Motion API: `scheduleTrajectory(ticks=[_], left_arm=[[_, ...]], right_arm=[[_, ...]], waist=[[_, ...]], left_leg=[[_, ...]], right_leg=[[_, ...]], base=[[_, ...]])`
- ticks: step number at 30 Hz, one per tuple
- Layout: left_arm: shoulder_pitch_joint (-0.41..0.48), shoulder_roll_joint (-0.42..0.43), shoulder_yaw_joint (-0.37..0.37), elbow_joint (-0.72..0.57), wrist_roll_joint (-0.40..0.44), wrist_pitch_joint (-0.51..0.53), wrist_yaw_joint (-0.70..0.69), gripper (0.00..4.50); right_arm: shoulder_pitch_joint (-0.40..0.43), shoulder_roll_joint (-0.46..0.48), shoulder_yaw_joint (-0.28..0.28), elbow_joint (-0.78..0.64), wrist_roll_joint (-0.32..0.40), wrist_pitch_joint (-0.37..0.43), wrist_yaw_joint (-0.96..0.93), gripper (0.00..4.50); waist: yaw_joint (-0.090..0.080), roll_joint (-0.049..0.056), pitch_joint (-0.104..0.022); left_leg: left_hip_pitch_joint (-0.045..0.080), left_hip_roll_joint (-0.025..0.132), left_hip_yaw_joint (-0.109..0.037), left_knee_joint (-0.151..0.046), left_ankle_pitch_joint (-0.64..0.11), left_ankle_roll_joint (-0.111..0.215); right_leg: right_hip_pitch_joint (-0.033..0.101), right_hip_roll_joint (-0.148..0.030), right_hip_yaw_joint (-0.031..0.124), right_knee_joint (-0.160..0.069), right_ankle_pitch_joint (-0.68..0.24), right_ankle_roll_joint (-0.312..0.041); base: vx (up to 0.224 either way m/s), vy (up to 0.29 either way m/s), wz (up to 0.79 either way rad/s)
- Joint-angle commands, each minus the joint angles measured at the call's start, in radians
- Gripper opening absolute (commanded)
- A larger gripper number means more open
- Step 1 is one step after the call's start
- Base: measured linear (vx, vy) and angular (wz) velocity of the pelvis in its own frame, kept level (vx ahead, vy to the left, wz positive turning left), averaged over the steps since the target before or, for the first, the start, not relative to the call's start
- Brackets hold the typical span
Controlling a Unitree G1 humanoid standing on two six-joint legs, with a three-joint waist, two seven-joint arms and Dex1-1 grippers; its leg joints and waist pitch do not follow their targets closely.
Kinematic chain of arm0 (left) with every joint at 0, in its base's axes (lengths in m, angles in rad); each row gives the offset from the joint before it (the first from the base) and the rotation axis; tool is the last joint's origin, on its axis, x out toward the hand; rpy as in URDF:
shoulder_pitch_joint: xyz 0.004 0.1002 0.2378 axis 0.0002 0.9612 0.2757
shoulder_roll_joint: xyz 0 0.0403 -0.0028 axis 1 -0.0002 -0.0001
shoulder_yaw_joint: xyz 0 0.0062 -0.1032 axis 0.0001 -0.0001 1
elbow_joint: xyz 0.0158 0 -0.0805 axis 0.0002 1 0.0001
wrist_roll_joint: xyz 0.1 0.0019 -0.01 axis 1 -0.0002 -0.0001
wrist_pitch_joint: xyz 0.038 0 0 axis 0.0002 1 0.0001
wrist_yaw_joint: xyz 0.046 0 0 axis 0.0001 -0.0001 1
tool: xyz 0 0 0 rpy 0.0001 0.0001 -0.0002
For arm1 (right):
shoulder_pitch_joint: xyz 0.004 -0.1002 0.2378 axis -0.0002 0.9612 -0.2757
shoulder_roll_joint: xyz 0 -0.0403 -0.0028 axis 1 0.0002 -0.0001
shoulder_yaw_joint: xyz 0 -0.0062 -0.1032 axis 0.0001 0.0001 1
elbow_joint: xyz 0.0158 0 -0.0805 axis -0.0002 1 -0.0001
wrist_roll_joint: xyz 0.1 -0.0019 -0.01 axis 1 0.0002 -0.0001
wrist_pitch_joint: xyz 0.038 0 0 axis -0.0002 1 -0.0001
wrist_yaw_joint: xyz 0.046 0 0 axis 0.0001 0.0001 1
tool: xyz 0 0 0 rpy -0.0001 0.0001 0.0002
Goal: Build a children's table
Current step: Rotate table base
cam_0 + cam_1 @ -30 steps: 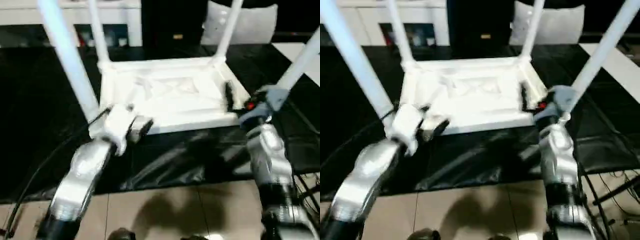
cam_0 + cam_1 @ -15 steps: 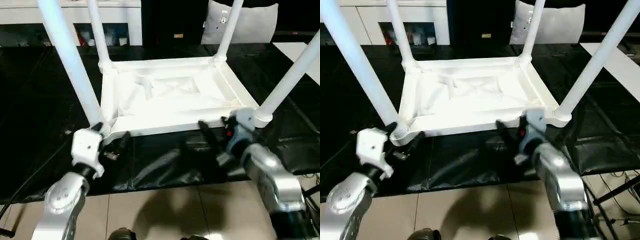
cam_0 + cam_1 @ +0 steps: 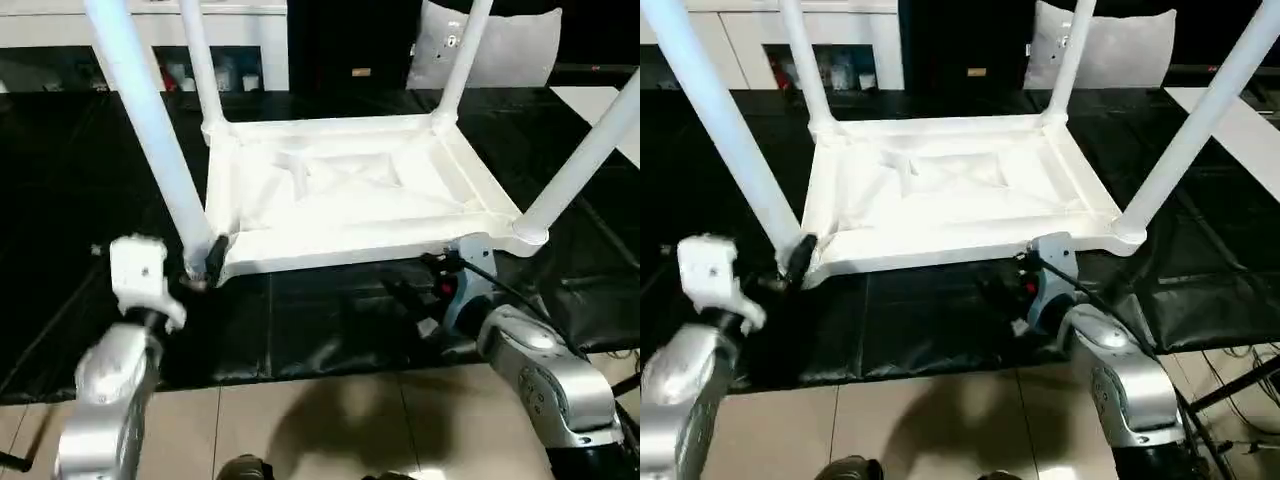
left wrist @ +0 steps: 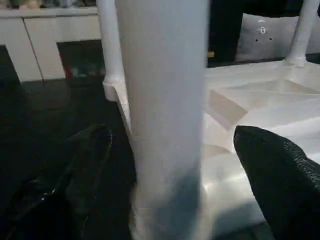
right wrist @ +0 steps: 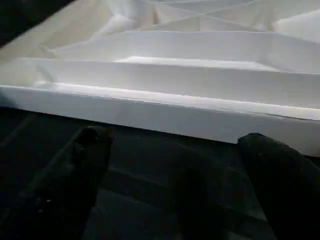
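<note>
At the upturned children's table (image 3: 350,190), both arms. Left tool (image 4: 165,200) spread wide around the near-left leg (image 3: 150,140), not gripping. Right tool (image 5: 175,185) wide open, empty, just before the table's near edge on the black surface (image 3: 320,330).

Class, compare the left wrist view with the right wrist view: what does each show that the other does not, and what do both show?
Left wrist view alone: a white leg standing between the open jaws, the cabinet and the cushion behind. Right wrist view alone: the tabletop's long side edge close up, with open jaws short of it. Both: the upturned children's table with its ribbed underside on black sheeting.
</note>
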Motion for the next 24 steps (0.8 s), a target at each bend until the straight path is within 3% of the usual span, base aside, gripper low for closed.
scheduleTrajectory(ticks=[1,6,7,8,9,10,12,13,14,15,16,20,21,24], left_arm=[[-0.014,0.011,0.014,0.028,-0.009,0.01,-0.017,4.34],[-0.085,0.038,0.024,0.105,-0.04,0.02,-0.081,4.34],[-0.121,0.048,0.028,0.144,-0.063,0.029,-0.114,4.34],[-0.177,0.064,0.033,0.204,-0.103,0.047,-0.17,4.34],[-0.201,0.071,0.033,0.228,-0.121,0.054,-0.2,4.34],[-0.208,0.074,0.033,0.235,-0.126,0.056,-0.211,4.34],[-0.229,0.107,0.007,0.26,-0.134,0.059,-0.296,4.34],[-0.252,0.14,-0.02,0.291,-0.142,0.074,-0.39,4.34],[-0.252,0.14,-0.02,0.291,-0.142,0.074,-0.39,4.34],[-0.257,0.146,-0.024,0.299,-0.143,0.077,-0.41,4.34],[-0.272,0.156,-0.03,0.318,-0.141,0.067,-0.443,4.34],[-0.301,0.17,-0.04,0.345,-0.151,0.071,-0.503,4.34],[-0.324,0.185,-0.063,0.343,-0.179,0.112,-0.573,4.34],[-0.322,0.205,-0.105,0.295,-0.219,0.178,-0.657,4.34]], right_arm=[[-0.017,-0.004,-0.013,0.019,-0.029,0.01,-0.039,4.5],[-0.045,-0.004,-0.045,0.054,-0.026,0.034,-0.074,4.5],[-0.061,-0.008,-0.056,0.086,-0.023,0.023,-0.064,4.5],[-0.094,-0.009,-0.077,0.156,-0.024,0.004,-0.054,4.5],[-0.111,-0.009,-0.087,0.194,-0.028,-0.006,-0.053,4.5],[-0.117,-0.01,-0.09,0.207,-0.03,-0.01,-0.054,4.5],[-0.144,-0.022,-0.09,0.27,-0.045,-0.037,-0.046,4.5],[-0.183,-0.034,-0.098,0.361,-0.057,-0.082,-0.04,4.5],[-0.183,-0.034,-0.098,0.361,-0.057,-0.082,-0.04,4.5],[-0.192,-0.035,-0.1,0.381,-0.059,-0.091,-0.04,4.5],[-0.212,-0.039,-0.103,0.428,-0.064,-0.113,-0.037,4.5],[-0.248,-0.048,-0.098,0.508,-0.083,-0.152,-0.032,4.5],[-0.291,-0.052,-0.096,0.592,-0.099,-0.182,-0.02,4.5],[-0.331,-0.046,-0.099,0.666,-0.101,-0.208,-0.001,4.5]], waist=[[0.0,0.009,-0.055],[0.0,0.004,-0.058],[-0.001,-0.005,-0.06],[0.0,-0.005,-0.061],[0.0,-0.001,-0.061],[0.001,0.001,-0.061],[0.001,-0.002,-0.06],[0.0,-0.01,-0.064],[0.001,-0.005,-0.064],[0.001,-0.006,-0.064],[0.001,-0.014,-0.065],[0.005,-0.012,-0.067],[0.006,-0.012,-0.069],[0.006,-0.012,-0.065]], left_leg=[[0.026,0.043,-0.019,-0.077,-0.196,-0.037],[0.027,0.043,-0.015,-0.073,-0.174,-0.028],[0.028,0.045,-0.014,-0.072,-0.168,-0.021],[0.029,0.044,-0.013,-0.071,-0.154,-0.016],[0.031,0.037,-0.01,-0.069,-0.153,-0.018],[0.032,0.039,-0.01,-0.069,-0.159,-0.023],[0.029,0.044,-0.011,-0.07,-0.149,-0.024],[0.029,0.044,-0.008,-0.068,-0.128,-0.017],[0.029,0.04,-0.007,-0.066,-0.118,-0.011],[0.028,0.042,-0.006,-0.064,-0.109,-0.009],[0.027,0.042,-0.005,-0.064,-0.102,-0.002],[0.031,0.045,-0.003,-0.061,-0.081,0.015],[0.032,0.045,-0.004,-0.06,-0.077,0.02],[0.031,0.046,-0.002,-0.062,-0.11,0.009]], right_leg=[[0.036,-0.065,0.043,-0.07,-0.058,-0.128],[0.041,-0.069,0.044,-0.065,-0.018,-0.145],[0.044,-0.069,0.044,-0.065,-0.014,-0.15],[0.044,-0.071,0.044,-0.062,-0.014,-0.158],[0.037,-0.071,0.044,-0.064,-0.042,-0.169],[0.038,-0.072,0.044,-0.064,-0.049,-0.175],[0.042,-0.073,0.044,-0.06,-0.033,-0.179],[0.046,-0.073,0.044,-0.056,0.002,-0.183],[0.044,-0.074,0.043,-0.054,0.004,-0.194],[0.047,-0.074,0.044,-0.053,0.016,-0.198],[0.049,-0.075,0.044,-0.053,0.027,-0.199],[0.048,-0.076,0.042,-0.047,0.051,-0.227],[0.048,-0.077,0.042,-0.043,0.061,-0.234],[0.047,-0.081,0.042,-0.046,0.009,-0.25]], base=[[0.0,0.0,0.0],[0.0,0.0,0.0],[0.0,0.0,0.0],[0.0,0.0,0.0],[0.0,0.0,0.0],[0.0,0.0,0.0],[0.0,0.0,0.0],[0.0,0.0,0.0],[0.0,0.0,0.0],[0.0,0.0,0.0],[0.0,0.0,0.0],[0.0,0.0,0.0],[0.0,0.0,0.0],[0.0,0.0,0.0]])
